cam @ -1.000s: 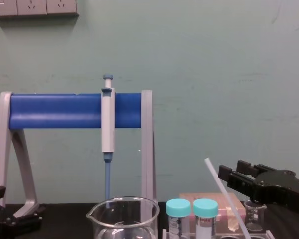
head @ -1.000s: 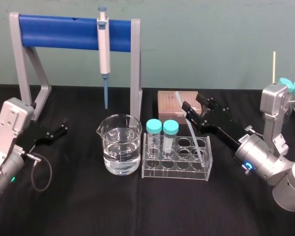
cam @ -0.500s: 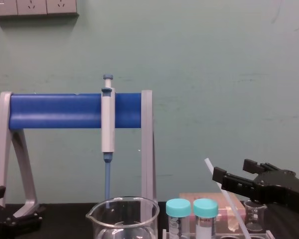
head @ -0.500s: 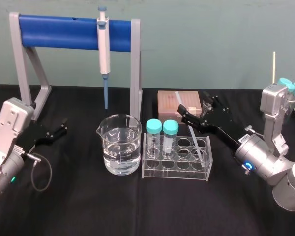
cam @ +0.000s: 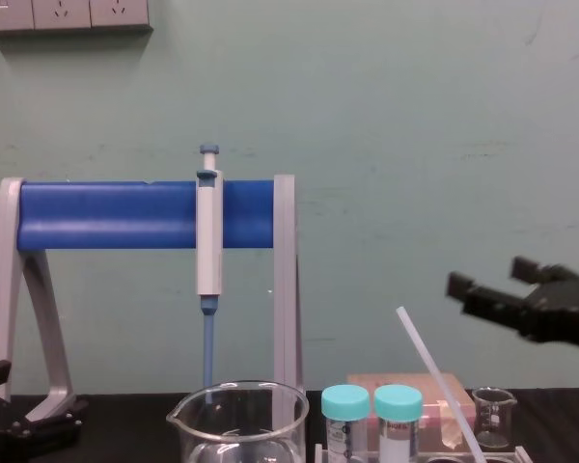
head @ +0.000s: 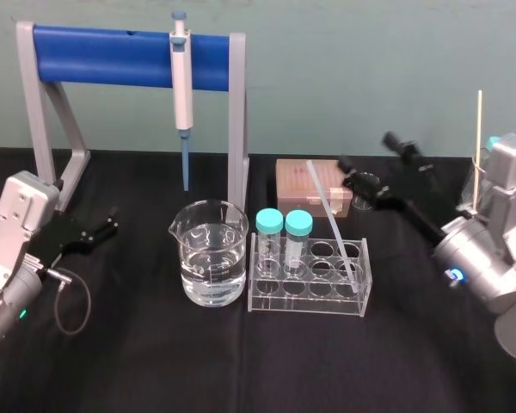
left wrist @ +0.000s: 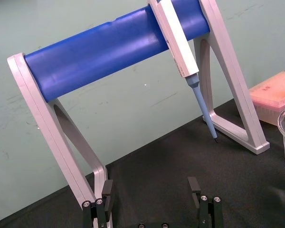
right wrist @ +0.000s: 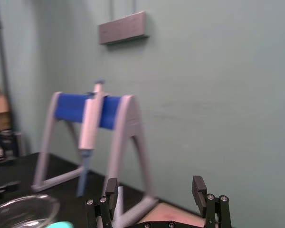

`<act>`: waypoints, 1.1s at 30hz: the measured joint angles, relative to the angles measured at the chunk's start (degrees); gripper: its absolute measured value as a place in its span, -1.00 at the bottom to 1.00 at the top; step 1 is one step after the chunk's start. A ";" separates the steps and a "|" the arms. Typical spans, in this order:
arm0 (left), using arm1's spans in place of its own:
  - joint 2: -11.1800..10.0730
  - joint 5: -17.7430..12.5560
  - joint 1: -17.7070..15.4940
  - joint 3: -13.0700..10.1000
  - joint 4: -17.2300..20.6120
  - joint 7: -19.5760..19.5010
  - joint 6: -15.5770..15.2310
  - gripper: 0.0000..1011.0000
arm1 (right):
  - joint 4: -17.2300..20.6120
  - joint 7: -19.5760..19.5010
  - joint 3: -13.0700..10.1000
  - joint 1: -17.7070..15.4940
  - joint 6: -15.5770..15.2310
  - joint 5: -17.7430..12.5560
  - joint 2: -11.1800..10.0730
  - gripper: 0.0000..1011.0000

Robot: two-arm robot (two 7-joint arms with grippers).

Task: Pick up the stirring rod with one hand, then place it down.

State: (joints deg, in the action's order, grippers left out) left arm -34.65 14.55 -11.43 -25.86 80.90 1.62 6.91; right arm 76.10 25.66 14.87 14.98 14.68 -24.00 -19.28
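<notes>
The stirring rod (head: 331, 219) is a thin white translucent stick. It leans in the clear tube rack (head: 327, 303), with its upper end tilted back and to the left, and no finger touches it. From the chest the stirring rod (cam: 440, 381) slants up out of the rack. My right gripper (head: 367, 153) hangs open above and to the right of the rod's top, clear of it. The chest view shows the same right gripper (cam: 484, 275), and its wrist view shows the right gripper (right wrist: 155, 186) with nothing between the fingers. My left gripper (head: 112, 222) rests open at the far left, and in its wrist view the left gripper (left wrist: 150, 187) holds nothing.
A water-filled beaker (head: 208, 262) stands left of the rack. Two teal-capped tubes (head: 284, 232) sit in the rack's left slots. A pipette (head: 181, 82) hangs from the blue-barred stand (head: 103, 56) behind. A pink tip box (head: 299, 181) and a small beaker (cam: 492, 417) stand behind the rack.
My right gripper has opened wide off the rod, then risen and drawn back to the right. The rod stays leaning in the rack. The left arm has not moved.
</notes>
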 joint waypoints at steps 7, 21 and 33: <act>0.00 0.00 0.00 0.00 0.00 0.00 0.00 0.98 | 4.87 -9.87 -4.63 -3.94 -3.03 4.36 -0.33 0.98; 0.00 0.00 0.00 0.00 0.00 0.00 0.00 0.98 | 4.53 -13.30 -6.38 -5.95 -7.73 6.44 0.73 0.98; 0.00 0.00 0.00 0.00 0.00 0.00 0.00 0.98 | 4.61 -13.30 -6.34 -5.92 -7.45 6.33 0.68 0.98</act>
State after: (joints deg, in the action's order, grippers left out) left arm -34.64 14.55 -11.43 -25.86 80.90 1.62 6.91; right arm 80.71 12.36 8.54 9.07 7.23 -17.67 -18.59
